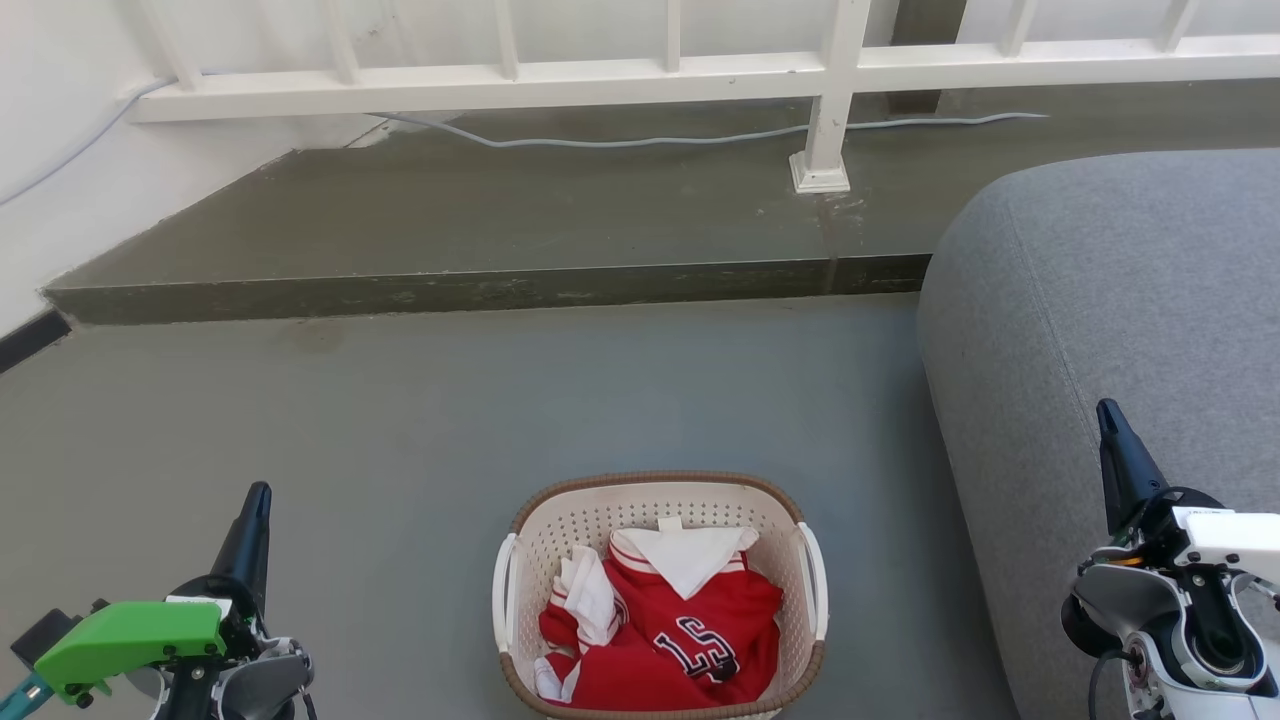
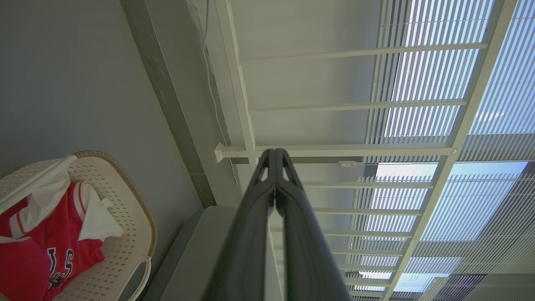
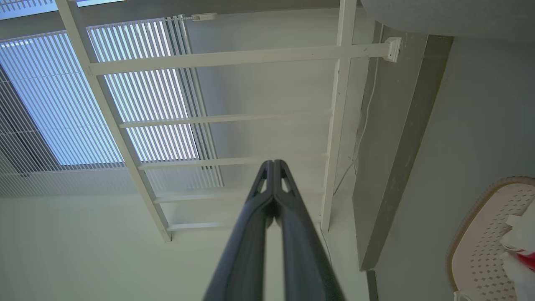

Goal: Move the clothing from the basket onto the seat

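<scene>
- Left gripper (image 1: pixel 258 492): lower left of the head view. Its two dark fingers were pressed together and held nothing. In the left wrist view the fingertips (image 2: pixel 271 155) met at mid-frame.
- Right gripper (image 1: pixel 1106 410): lower right of the head view. Its fingers were likewise closed on each other and empty, and the tip stood against the grey upholstery.
- Clothing (image 1: pixel 680 630): bottom centre of the head view, between the two grippers and well apart from both. It was red fabric with a white collar, striped trim and dark white-outlined characters, lying crumpled inside the basket. In the left wrist view it sat at the lower left, far from the fingers.
- Basket (image 1: pixel 590 520): cream, with perforated walls, a brown rim and white handles. It stood on the floor at bottom centre and appeared at the lower right edge of the right wrist view.
- Seat (image 1: pixel 1120 300): a large grey cushion along the right side of the head view, near the basket's right side but apart from it.
- Floor (image 1: pixel 400 420): grey, mid-frame.
- Raised step (image 1: pixel 480 290): a dark edge across the upper middle.
- Railing (image 1: pixel 600 75): white, along the top edge.
- Cable (image 1: pixel 650 140): pale, lying on the step below the railing.
</scene>
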Controlling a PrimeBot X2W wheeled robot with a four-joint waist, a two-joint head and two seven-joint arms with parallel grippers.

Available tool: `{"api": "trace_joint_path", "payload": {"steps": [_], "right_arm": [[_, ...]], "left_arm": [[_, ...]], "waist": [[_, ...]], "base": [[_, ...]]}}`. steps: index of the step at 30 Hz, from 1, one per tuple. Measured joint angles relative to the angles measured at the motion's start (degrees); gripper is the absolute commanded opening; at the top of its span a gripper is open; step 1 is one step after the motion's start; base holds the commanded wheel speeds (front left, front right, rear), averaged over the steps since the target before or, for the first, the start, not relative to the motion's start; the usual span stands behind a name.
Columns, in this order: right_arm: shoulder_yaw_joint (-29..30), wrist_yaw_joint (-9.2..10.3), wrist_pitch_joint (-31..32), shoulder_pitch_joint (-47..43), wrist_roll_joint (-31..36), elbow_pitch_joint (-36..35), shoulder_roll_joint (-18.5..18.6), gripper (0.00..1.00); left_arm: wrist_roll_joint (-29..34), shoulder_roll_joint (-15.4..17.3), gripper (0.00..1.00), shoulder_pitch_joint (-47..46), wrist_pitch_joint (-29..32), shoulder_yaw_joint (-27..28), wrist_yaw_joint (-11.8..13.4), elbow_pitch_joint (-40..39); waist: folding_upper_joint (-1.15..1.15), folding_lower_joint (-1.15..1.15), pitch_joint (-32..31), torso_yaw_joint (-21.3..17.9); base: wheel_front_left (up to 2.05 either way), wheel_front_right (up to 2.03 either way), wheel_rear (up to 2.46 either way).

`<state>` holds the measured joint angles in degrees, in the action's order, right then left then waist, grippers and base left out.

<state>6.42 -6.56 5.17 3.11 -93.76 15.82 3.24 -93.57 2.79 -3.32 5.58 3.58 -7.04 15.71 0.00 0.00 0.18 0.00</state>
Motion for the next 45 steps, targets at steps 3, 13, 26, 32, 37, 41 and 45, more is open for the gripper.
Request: {"api": "trace_joint_path", "payload": {"steps": [3, 13, 26, 32, 37, 41, 45], "right_arm": [[0.01, 0.00, 0.00, 0.00, 0.00, 0.00, 0.00, 0.00], [0.03, 0.00, 0.00, 0.00, 0.05, 0.00, -0.01, 0.00], [-0.93, 0.10, -1.20, -3.64, 0.97, 3.36, -1.71, 1.00], [-1.55, 0.11, -2.46, -3.64, 4.56, 2.45, -1.69, 1.00], [-1.57, 0.67, -3.16, -3.64, 9.13, 0.79, -1.54, 1.00], [-2.23, 1.19, -3.86, -3.64, 13.32, -0.67, -1.30, 1.00], [-3.33, 1.68, -4.74, -3.64, 17.29, -1.89, -1.26, 1.00]], "left_arm": [[0.00, 0.00, 0.00, 0.00, 0.00, 0.01, 0.00, 0.00], [0.00, -0.01, 0.00, 0.00, 0.00, 0.02, 0.00, 0.00], [1.74, -1.69, 1.00, 3.19, -1.18, -1.37, 0.08, 2.92], [4.46, -1.66, 1.00, 3.19, -2.38, -2.16, 0.09, 1.83], [8.13, -1.41, 1.00, 3.18, -3.49, -3.23, 0.43, 0.43], [11.67, -1.03, 1.00, 3.16, -4.19, -4.07, 1.03, -0.44], [15.93, -0.20, 1.00, 3.11, -4.95, -5.33, 1.60, -1.56]], "waist": [[0.00, 0.00, 0.00, 0.00], [0.00, 0.00, 0.00, 0.00], [0.00, 0.00, -0.20, -0.04], [0.00, 0.00, -0.36, -0.09], [0.00, 0.00, -0.46, -0.17], [0.00, 0.00, -0.52, -0.23], [0.00, 0.00, -0.55, -0.28]], "base": [[0.00, 0.00, 0.00], [0.00, 0.00, 0.00], [0.00, 0.00, 0.00], [0.00, 0.00, 0.00], [0.00, 0.00, 0.00], [0.00, 0.00, 0.00], [0.00, 0.00, 0.00]]}}
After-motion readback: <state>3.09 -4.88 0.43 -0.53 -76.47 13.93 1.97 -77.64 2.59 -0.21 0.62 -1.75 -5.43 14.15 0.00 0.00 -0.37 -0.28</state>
